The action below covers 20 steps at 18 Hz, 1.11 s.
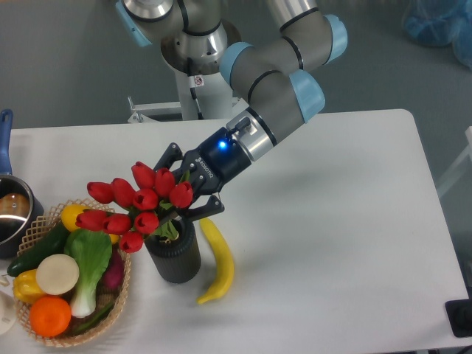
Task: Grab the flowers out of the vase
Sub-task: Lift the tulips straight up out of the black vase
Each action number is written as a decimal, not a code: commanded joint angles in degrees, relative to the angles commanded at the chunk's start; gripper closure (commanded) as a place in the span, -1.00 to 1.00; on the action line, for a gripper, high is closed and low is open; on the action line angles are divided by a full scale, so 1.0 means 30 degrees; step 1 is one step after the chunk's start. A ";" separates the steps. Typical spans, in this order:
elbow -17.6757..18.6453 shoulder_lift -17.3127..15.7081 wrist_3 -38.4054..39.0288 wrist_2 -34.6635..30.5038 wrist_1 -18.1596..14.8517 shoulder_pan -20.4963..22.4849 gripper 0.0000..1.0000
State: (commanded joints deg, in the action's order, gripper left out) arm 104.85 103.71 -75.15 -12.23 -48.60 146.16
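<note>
Camera: flowers [136, 204] hiding end effector [179, 193] fingertips

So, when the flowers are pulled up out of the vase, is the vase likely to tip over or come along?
Possibly. The vase is short and squat, so it probably stays upright. The flowers lean left, which may drag sideways on its rim. The tool appears closed around the stems, and snug stems could lift it.

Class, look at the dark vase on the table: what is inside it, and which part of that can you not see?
Green stems of the flowers still enter the vase mouth, with the gripper closed around them just above. The stems' lower ends and anything else inside are hidden by the vase wall.
</note>
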 joint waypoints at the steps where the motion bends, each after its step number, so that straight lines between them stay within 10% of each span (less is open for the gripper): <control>1: -0.0029 -0.0233 0.0203 0.0090 0.0000 0.0000 0.05; 20: -0.1699 -0.0939 0.1846 0.2314 0.0000 0.0088 0.07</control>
State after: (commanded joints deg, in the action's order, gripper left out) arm 99.76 100.90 -69.61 -5.28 -48.60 146.43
